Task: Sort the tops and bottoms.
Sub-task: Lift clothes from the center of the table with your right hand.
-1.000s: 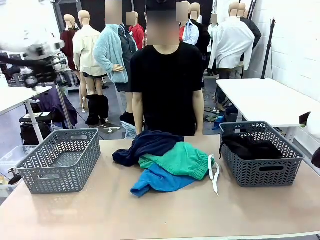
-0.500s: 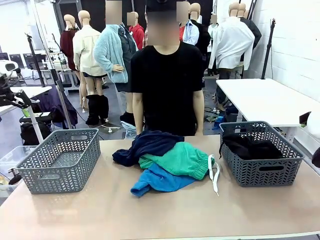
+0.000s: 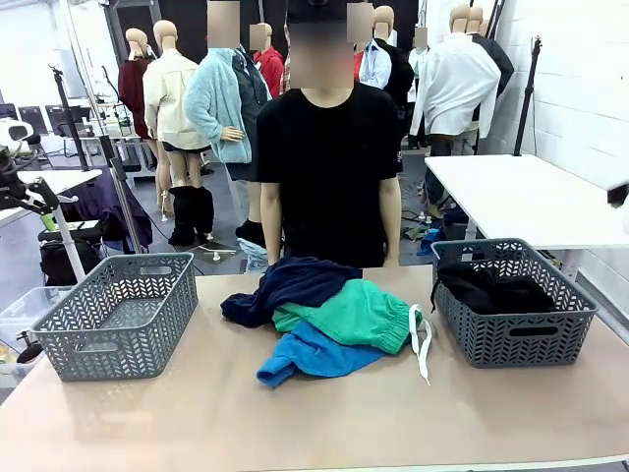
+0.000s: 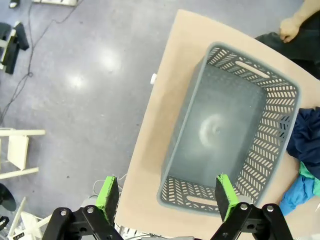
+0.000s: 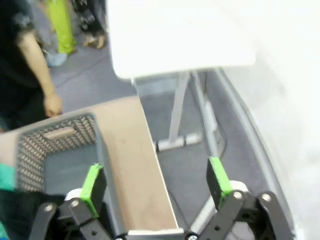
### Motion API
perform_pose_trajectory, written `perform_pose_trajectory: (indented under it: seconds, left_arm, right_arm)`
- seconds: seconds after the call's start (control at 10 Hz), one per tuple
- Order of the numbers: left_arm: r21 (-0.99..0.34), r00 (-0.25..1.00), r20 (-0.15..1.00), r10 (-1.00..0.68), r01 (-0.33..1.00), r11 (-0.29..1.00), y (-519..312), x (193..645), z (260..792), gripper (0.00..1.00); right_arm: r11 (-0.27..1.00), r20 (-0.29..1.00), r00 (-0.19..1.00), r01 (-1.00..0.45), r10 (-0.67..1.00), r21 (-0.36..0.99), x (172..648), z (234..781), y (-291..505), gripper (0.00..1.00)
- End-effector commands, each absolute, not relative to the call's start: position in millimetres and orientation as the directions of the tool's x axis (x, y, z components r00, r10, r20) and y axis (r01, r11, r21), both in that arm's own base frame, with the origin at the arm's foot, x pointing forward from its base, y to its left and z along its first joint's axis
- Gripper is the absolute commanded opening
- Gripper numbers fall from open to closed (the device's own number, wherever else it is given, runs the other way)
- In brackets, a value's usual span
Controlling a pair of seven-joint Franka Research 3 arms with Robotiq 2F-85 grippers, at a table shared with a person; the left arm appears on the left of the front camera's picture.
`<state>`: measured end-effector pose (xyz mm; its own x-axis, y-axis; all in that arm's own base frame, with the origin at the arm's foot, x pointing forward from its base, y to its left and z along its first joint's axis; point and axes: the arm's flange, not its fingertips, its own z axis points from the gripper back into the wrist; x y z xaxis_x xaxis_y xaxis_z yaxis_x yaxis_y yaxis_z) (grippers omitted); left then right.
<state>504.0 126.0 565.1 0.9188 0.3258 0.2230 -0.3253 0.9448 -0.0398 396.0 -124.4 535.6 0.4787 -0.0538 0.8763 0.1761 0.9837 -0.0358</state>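
Bottoms: green shorts and dark navy garment piled mid-table, black garment in right basket | left fingers wide, empty, above left basket | right fingers wide, empty | advice: pinch top layer only, mind drawstring.

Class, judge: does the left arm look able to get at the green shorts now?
Probably yes: the green shorts lie mostly uncovered, with only the navy garment overlapping their far edge, and the left fingers are open.
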Motion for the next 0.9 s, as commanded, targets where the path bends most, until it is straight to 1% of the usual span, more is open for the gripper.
perform_pose_trajectory:
  seconds: [0.0,0.1,0.2,0.3,0.4,0.5,0.6,0.8]
  left_arm:
    - [-0.018,0.914,0.222,0.341,-0.346,0.938,125,503,564,1.0]
    - [-0.018,0.914,0.222,0.341,-0.346,0.938,125,503,564,1.0]
    - [-0.018,0.914,0.222,0.341,-0.346,0.938,125,503,564,1.0]
    - [-0.018,0.914,0.222,0.341,-0.346,0.938,125,503,564,1.0]
    - [-0.018,0.914,0.222,0.341,-0.346,0.938,125,503,564,1.0]
    - [-0.018,0.914,0.222,0.341,-0.346,0.938,125,503,564,1.0]
    - [-0.018,0.914,0.222,0.341,-0.346,0.938,125,503,564,1.0]
    - [-0.018,0.914,0.222,0.341,-0.346,0.938,125,503,564,1.0]
  right_arm:
    - [0.989,0.902,0.41,0.001,0.134,-0.147,384,594,-58,1.0]
    - [0.969,0.896,0.373,-0.149,0.242,-0.2,384,612,-19,1.0]
    - [0.917,0.875,0.333,-0.312,0.351,-0.249,379,624,30,1.0]
    - [0.866,0.859,0.275,-0.392,0.431,-0.309,372,630,67,1.0]
    - [0.807,0.858,0.19,-0.481,0.476,-0.341,361,640,99,1.0]
    - [0.747,0.841,0.166,-0.568,0.514,-0.345,354,646,130,1.0]
    - [0.703,0.802,0.195,-0.624,0.564,-0.342,360,644,164,1.0]
    - [0.682,0.742,0.255,-0.643,0.62,-0.349,387,624,219,1.0]
